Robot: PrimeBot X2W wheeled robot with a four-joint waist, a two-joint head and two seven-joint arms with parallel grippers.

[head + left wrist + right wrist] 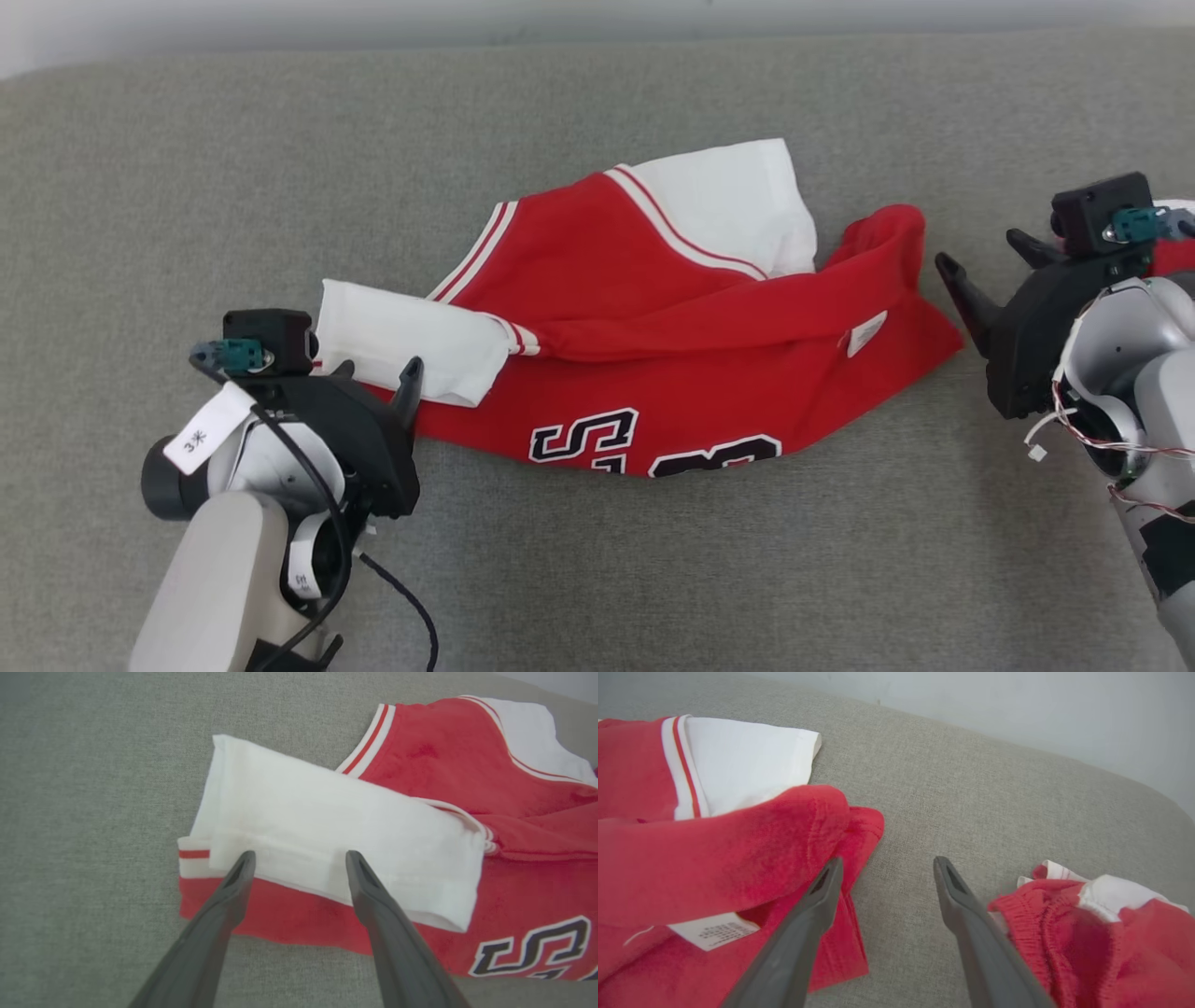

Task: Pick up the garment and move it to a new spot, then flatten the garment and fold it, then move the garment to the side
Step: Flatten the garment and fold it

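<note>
Jersey: the red jersey lies bunched in the middle of the grey upholstery with its lettering half tucked under. I judge it is not yet flattened.
Left gripper: the left gripper has its jaws spread wide and is empty. Its tips are over the hem of the white sleeve; I can't tell whether they touch it.
Right gripper: the right gripper is also wide apart and empty, at the hem end near the care label.
Reason: I read this as one gripper per end, ready to stretch the cloth flat.
Risk: a second red garment sits just beside my right gripper and could snag.
</note>
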